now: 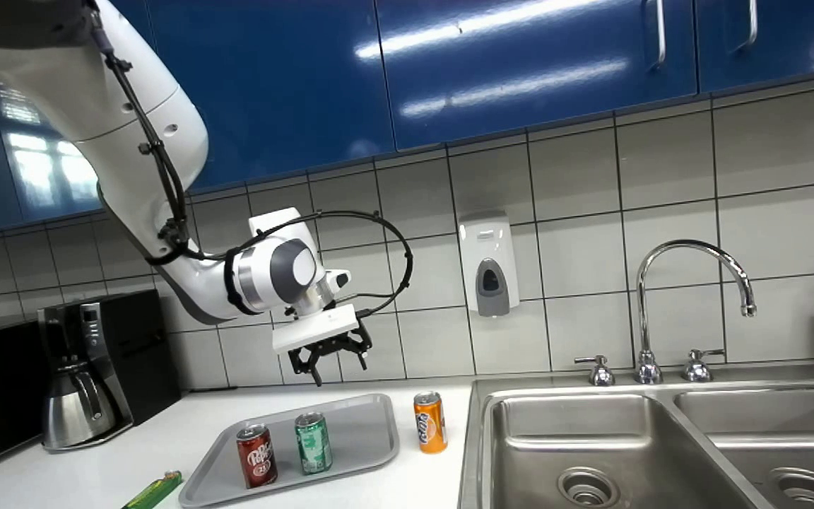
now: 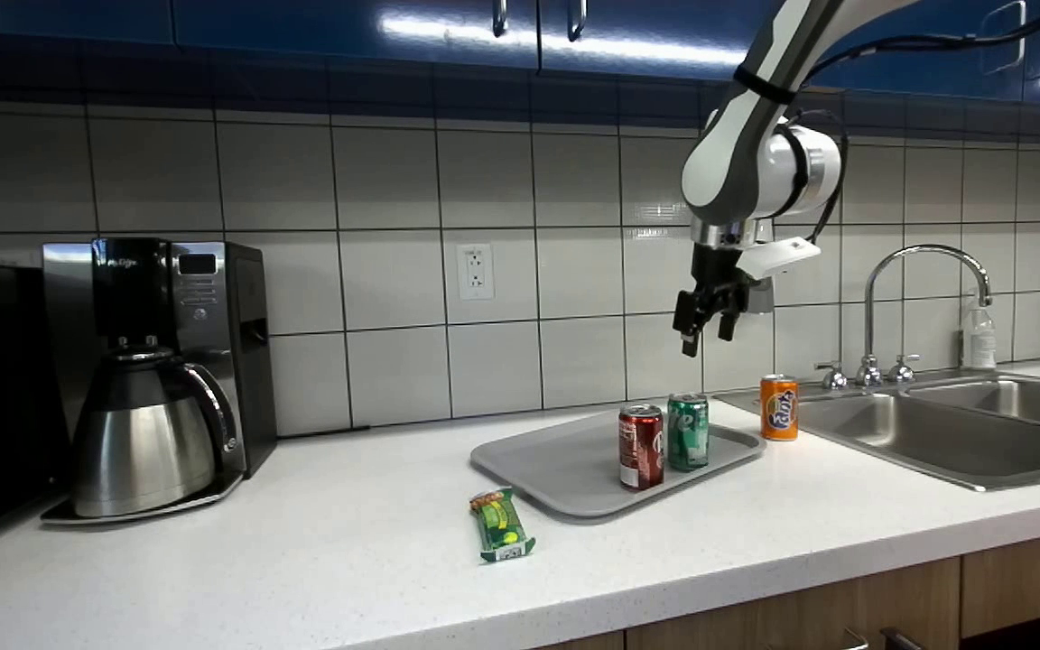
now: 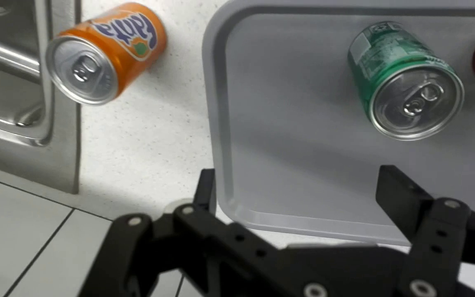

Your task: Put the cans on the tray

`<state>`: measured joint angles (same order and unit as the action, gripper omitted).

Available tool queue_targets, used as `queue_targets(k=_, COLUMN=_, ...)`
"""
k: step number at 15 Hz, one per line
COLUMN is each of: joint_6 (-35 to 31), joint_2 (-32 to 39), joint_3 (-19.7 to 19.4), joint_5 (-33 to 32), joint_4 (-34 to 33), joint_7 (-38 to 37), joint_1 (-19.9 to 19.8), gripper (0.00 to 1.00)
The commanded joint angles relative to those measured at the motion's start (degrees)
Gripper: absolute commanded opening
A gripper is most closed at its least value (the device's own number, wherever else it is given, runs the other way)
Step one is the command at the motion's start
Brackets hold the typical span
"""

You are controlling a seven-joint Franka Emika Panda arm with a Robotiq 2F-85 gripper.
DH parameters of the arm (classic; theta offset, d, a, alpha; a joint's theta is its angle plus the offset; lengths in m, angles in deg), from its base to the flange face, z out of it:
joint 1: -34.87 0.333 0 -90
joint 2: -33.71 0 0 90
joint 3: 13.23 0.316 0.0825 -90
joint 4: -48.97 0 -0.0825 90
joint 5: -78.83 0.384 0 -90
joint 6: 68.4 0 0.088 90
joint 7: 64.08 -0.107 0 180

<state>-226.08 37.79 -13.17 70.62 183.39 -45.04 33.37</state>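
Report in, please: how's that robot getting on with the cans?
Gripper open, empty, aloft. Dark red can, green can standing on tray. Orange can on counter, outside tray. Nothing seen blocking it; sink alongside.

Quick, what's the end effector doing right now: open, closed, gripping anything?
End effector: open, holding nothing.

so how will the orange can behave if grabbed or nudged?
The orange can is probably slippery: its side looks smooth and glossy. Standing upright and taller than wide, it may tip if pushed high. Once down, its round body would likely roll, perhaps toward the nearby sink.
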Motion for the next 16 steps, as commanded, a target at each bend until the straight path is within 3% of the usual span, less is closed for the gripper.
queue_targets(k=1, joint_6=0.99, joint_2=-3.45, joint_3=-1.84, joint_5=1.57, joint_4=1.72, joint_7=2.84, joint_1=-2.08, gripper=1.00)
queue_targets(k=9, joint_6=0.63, joint_2=-0.95, joint_3=-5.64, joint_5=5.79, joint_4=-1.00, joint_7=7.20, joint_1=-5.18, gripper=1.00)
queue_targets(k=16, joint_6=0.84, joint_2=3.68, joint_3=-6.36, joint_5=8.36, joint_4=-5.16, joint_7=8.33, joint_1=-7.06, gripper=1.00)
